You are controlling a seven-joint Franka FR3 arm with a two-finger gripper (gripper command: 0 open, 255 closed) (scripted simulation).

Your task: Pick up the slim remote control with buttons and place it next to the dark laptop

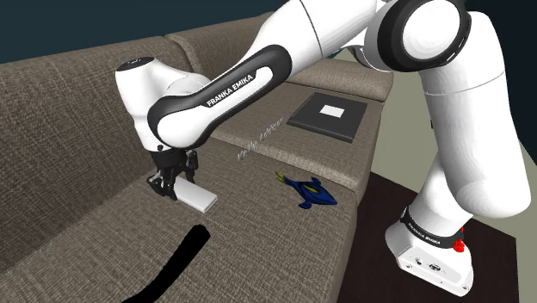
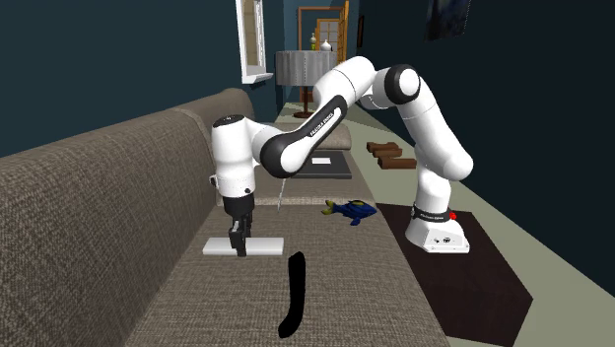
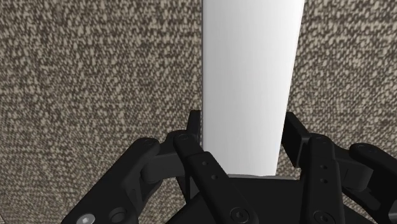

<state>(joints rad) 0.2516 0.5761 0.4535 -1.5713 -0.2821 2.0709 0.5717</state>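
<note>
Brown woven sofa [image 1: 77, 112] cushions make up the work surface, with a dark blue wall behind and a dark mat on the floor under the stand [image 1: 430, 251]. One white arm [image 1: 249, 86] reaches over the seat and points its gripper [image 1: 175, 183] straight down at the fabric close to the backrest.

One remote [image 1: 200, 198], drawn as a plain white slab, lies flat on the seat under the gripper. In the wrist view the remote [image 3: 251, 76] runs away from the hand between the two black fingers [image 3: 194, 137], which press against its long sides at its near end, so the gripper is clasped on it. From the second exterior view the remote [image 2: 261, 245] sticks out on both sides of the gripper [image 2: 238, 242] and rests on the cushion.

One dark laptop [image 1: 329, 114], closed, lies flat on the far cushion, well apart from the remote. Between them are one thin grey stick [image 1: 258, 142] and one blue toy [image 1: 307, 189], the toy lying near the seat's front edge. One black curved strip [image 1: 172, 262] lies on the seat on the other side of the remote, away from the laptop.

Bare fabric runs along the backrest from the remote to the laptop, and bare cushion shows beside the laptop on its backrest side.
</note>
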